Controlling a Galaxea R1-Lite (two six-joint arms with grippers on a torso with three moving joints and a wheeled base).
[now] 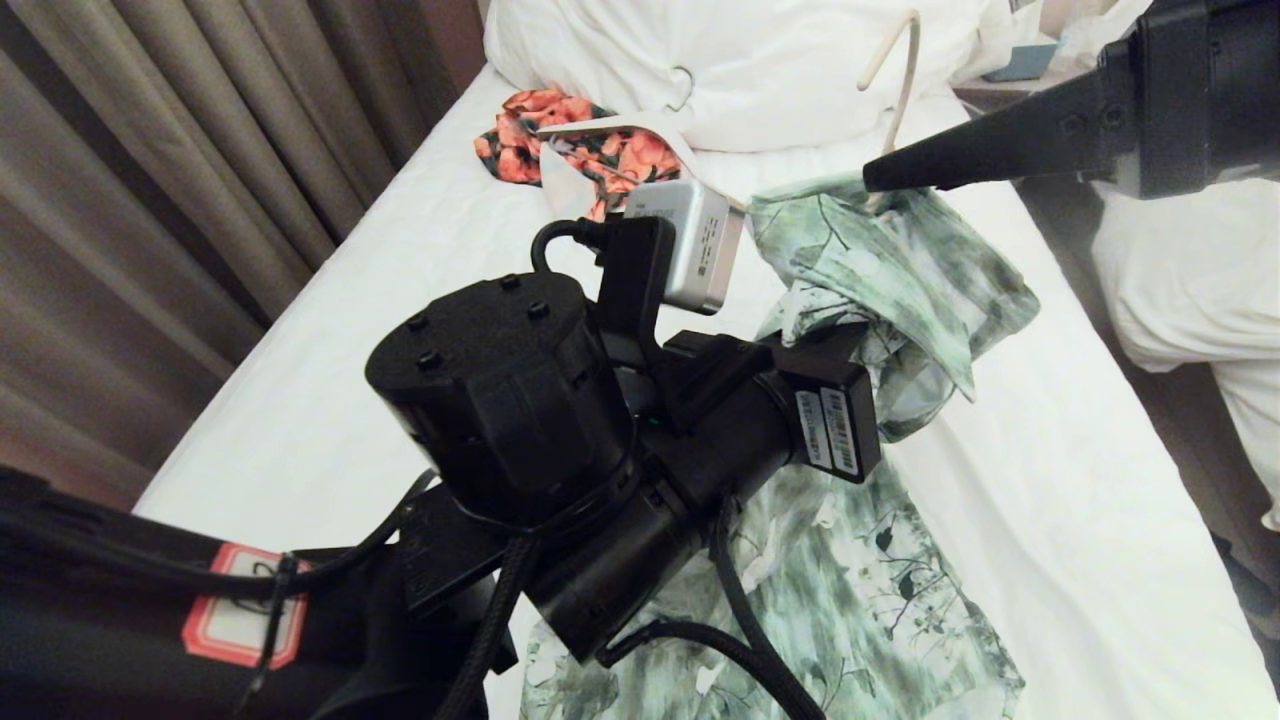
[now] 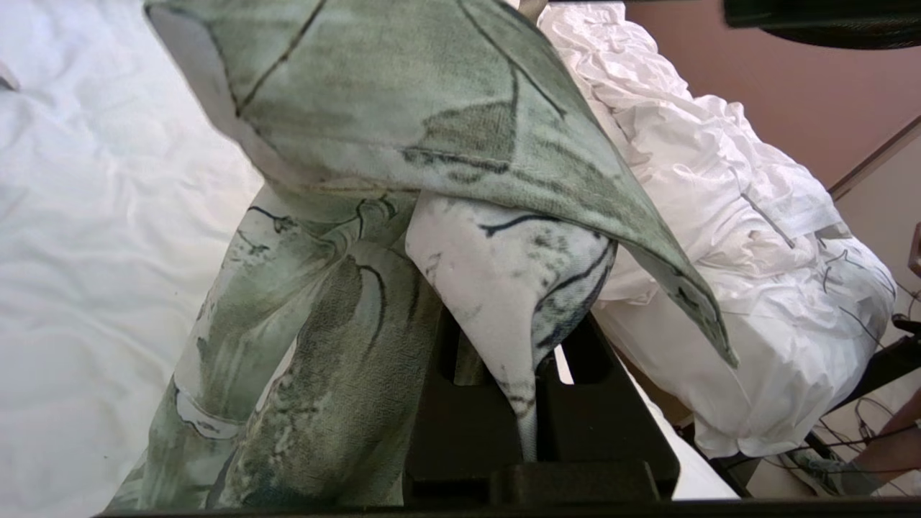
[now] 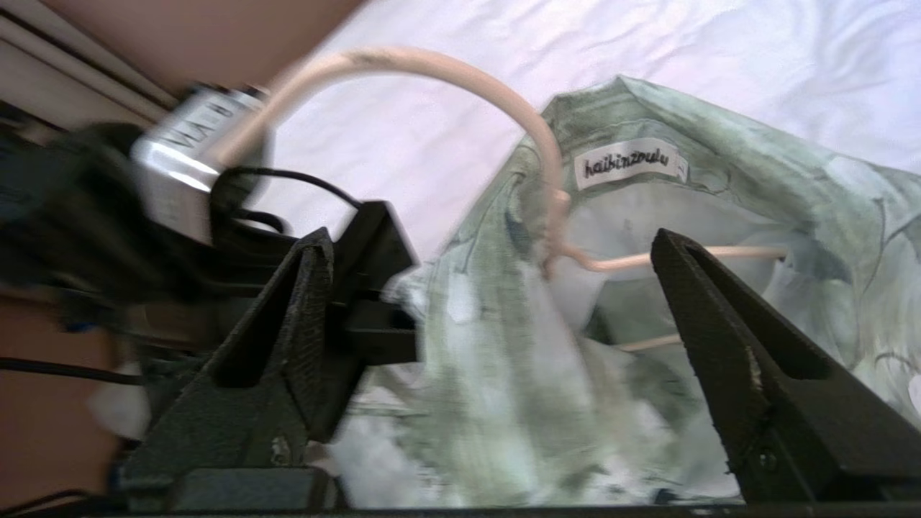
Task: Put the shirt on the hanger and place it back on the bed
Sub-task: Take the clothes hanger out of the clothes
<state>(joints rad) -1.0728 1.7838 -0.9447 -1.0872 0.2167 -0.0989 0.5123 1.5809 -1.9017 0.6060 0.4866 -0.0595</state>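
The shirt [image 1: 880, 300] lies down the middle of the bed [image 1: 350, 330], its collar end lifted and the hanger [image 3: 547, 173] already inside the neck — hook out past the label, one wire arm running under a shoulder. The left gripper [image 2: 532, 424] is clenched on a fold of the shirt near the collar and holds it up. The right gripper [image 3: 532, 316] hangs released just above the collar, jaws wide and empty, one on each side of the hanger's neck.

To do this step well, the left should keep the cloth taut while the right seats the far shoulder; whether that shoulder is already on the wire is hard to judge.

Beyond the collar lie an orange garment [image 1: 570, 150] and the duvet [image 1: 760, 70]. The bed's edge is close on the right side of the shirt — open sheet lies to its left.
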